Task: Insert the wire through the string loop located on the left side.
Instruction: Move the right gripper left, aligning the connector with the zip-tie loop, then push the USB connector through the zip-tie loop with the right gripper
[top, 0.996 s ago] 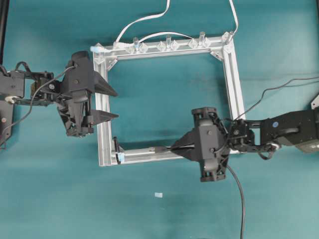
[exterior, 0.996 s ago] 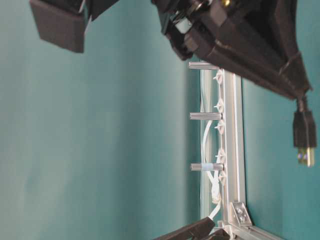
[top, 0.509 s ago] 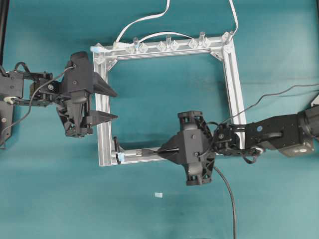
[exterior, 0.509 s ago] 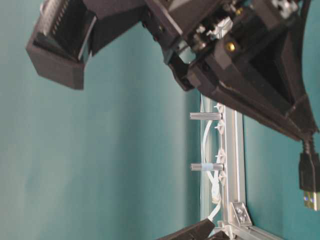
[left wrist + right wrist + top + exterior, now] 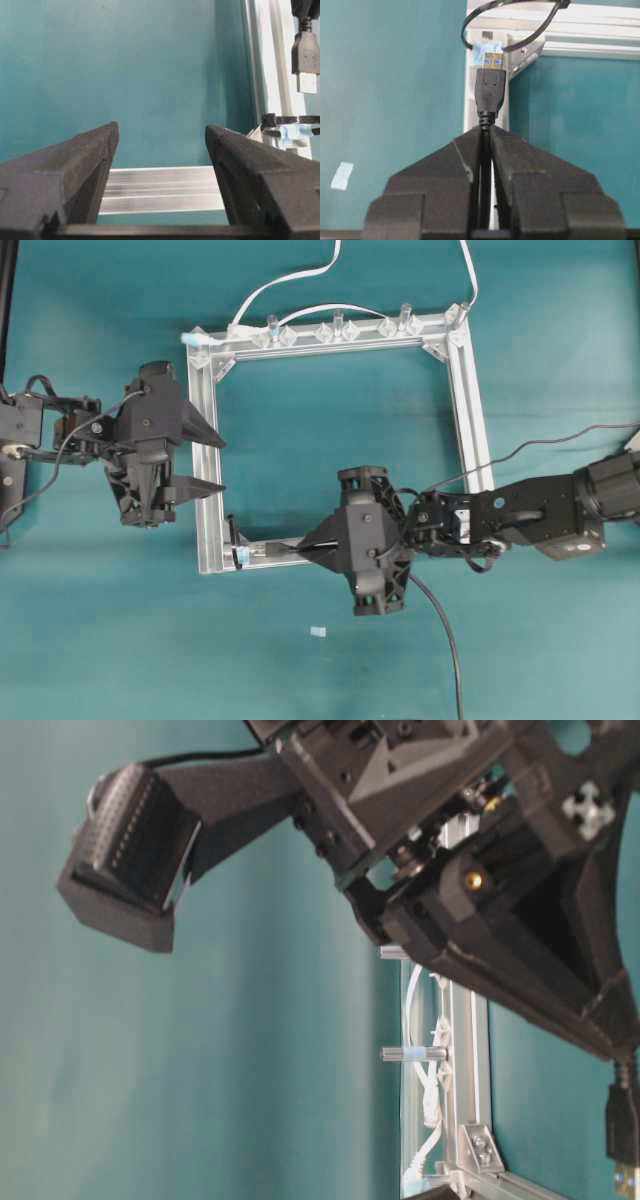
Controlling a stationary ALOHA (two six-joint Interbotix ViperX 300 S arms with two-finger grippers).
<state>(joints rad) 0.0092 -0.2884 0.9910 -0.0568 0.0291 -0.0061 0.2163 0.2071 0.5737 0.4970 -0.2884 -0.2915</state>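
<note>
My right gripper (image 5: 486, 131) has its fingers (image 5: 522, 165) pressed together on the wire (image 5: 490, 92), gripping the cable just behind the USB plug, so the plug sticks straight out ahead of the fingertips. In the right wrist view the plug's metal tip sits just short of the string loop (image 5: 507, 25), which stands upright over its pale-blue tab at the corner of the aluminium frame (image 5: 473, 107); I see the tip overlapping the tab but not through the loop. From overhead the right gripper (image 5: 303, 549) lies along the frame's bottom rail, pointing toward the loop (image 5: 233, 538) at the bottom-left corner, and the wire (image 5: 440, 640) trails off behind it across the teal table (image 5: 100, 640).

My left gripper (image 5: 220, 462) hovers over the frame's left rail (image 5: 207, 510), above the loop, with its fingers (image 5: 75, 165) spread wide and nothing between them. Its wrist camera catches the plug (image 5: 306, 60) and the loop (image 5: 287, 120) at the right edge.

A white cable (image 5: 290, 280) runs along the top rail, and a small scrap of pale tape (image 5: 318, 631) lies on the table below the frame
</note>
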